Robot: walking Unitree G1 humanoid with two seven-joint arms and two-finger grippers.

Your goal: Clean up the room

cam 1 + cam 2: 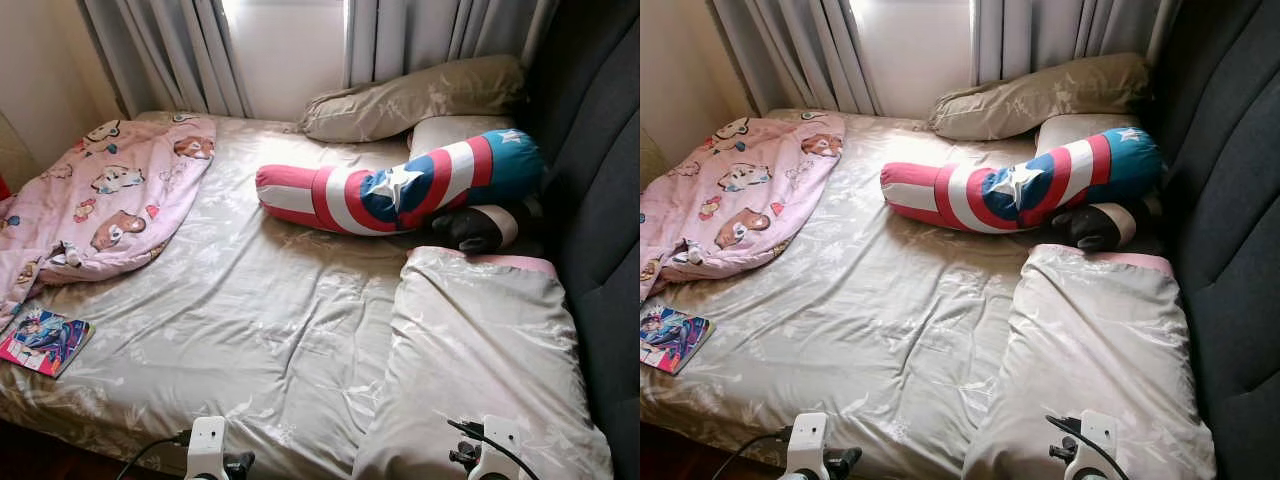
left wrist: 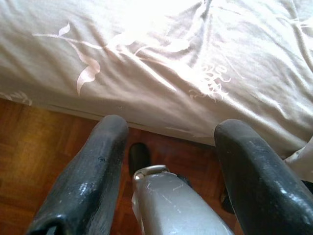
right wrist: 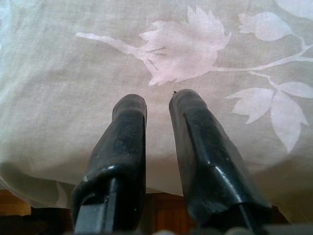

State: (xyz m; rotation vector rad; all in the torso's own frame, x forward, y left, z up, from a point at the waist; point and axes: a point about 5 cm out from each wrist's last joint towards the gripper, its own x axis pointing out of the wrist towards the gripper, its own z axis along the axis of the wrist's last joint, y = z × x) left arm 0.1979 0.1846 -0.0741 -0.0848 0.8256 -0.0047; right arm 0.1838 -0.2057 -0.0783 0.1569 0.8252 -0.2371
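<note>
i am standing at the foot of a bed [image 1: 250, 330] covered in a beige leaf-print sheet, looking down along it toward the curtains [image 1: 180, 50] and the bright window. a pink cartoon-print blanket [image 1: 105, 200] is lying crumpled over the bed's far left corner, and a colourful comic book [image 1: 42, 340] is resting near the left edge, just beside the blanket's lower end. a long red, white and blue bolster with a star [image 1: 400, 185] is lying across the upper right of the bed, with two beige pillows [image 1: 410, 100] behind it by the dark headboard [image 1: 600, 200]. a folded beige quilt [image 1: 480, 350] is covering the bed's near right part. my left gripper [image 2: 168, 147] is hanging low at the bed's near edge, above the wooden floor [image 2: 34, 147], its fingers [image 2: 98, 166] standing wide apart and holding nothing. my right gripper [image 3: 156, 110] is pointing at the quilt's leaf pattern, its fingers [image 3: 122, 142] drawn nearly together with only a thin gap, gripping nothing
</note>
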